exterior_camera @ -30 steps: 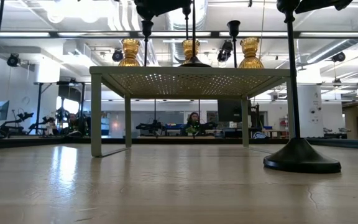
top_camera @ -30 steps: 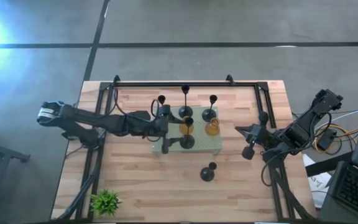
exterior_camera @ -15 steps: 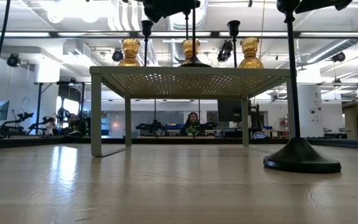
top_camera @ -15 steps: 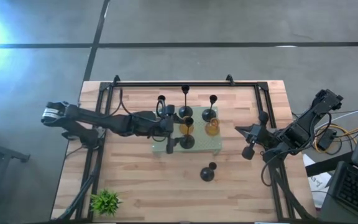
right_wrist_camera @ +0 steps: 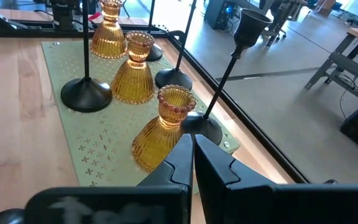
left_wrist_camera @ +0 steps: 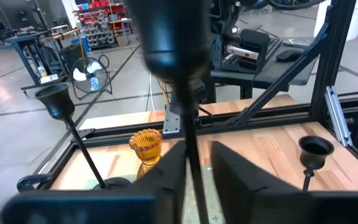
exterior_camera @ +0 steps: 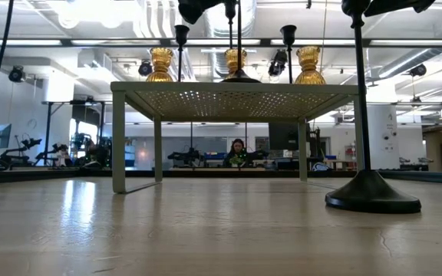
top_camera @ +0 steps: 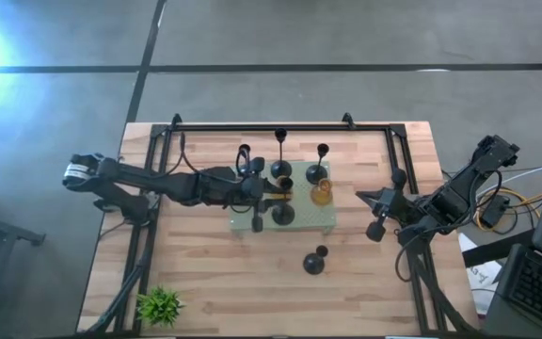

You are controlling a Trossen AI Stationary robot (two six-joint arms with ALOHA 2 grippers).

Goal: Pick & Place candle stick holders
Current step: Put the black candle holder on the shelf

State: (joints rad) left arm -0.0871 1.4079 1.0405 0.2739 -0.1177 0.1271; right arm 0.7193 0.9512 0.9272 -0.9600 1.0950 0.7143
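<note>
A pale green perforated mat on legs (top_camera: 301, 224) carries several black candle stick holders and three amber ones (right_wrist_camera: 166, 124). A tall black holder stands on its base (top_camera: 280, 215) at the mat's near side. My left gripper (top_camera: 272, 193) reaches level from the table's left. It is open, with the tall holder's stem (left_wrist_camera: 192, 174) between its fingers, below the cup (left_wrist_camera: 169, 37). Another black holder (top_camera: 313, 262) stands on the table in front of the mat. My right gripper (top_camera: 380, 226) is shut and empty at the table's right side. My left gripper has one finger (left_wrist_camera: 166, 180) right beside the tall holder's stem (left_wrist_camera: 191, 186); I cannot tell whether it touches. A gap shows between the stem and the other finger (left_wrist_camera: 232, 174). The fingers come level from the table's left, across the upright stem.
A small green plant (top_camera: 160, 304) sits at the near left corner. A black frame (top_camera: 280, 125) runs along the table's far edge and sides. A laptop (top_camera: 539, 282) lies beyond the right edge. A person (exterior_camera: 238, 149) sits far off in the room.
My left gripper has moved toward the table's right edge, over the mat's left part, up to the tall black holder's stem. The holders and the mat have stayed where they were.
</note>
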